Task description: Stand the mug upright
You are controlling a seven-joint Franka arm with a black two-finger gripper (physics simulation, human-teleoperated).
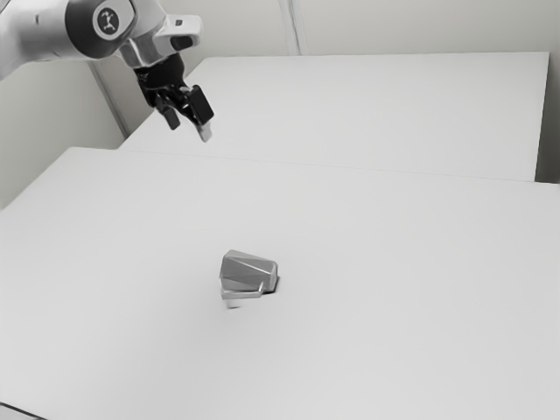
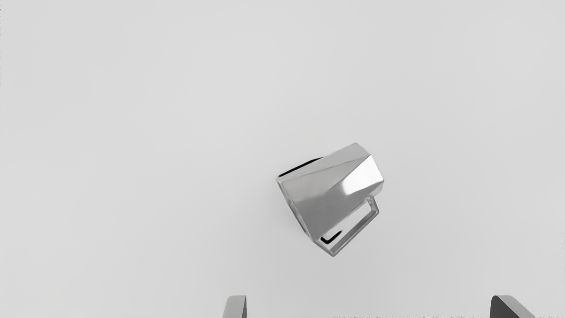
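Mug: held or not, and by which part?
Nothing is held: the gripper is open, its fingers wide apart, and the mug lies on its side on the table.

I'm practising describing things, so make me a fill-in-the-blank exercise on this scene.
The mug isn't upright; it lies on its ____.
The looped part for holding it is its ____.
The pincer hangs ____ the table, not below it.
Its two fingers aren't together; they stand ____.

Missing words: side; handle; above; apart.

Mug (image 1: 248, 272) on the table (image 1: 394, 306)
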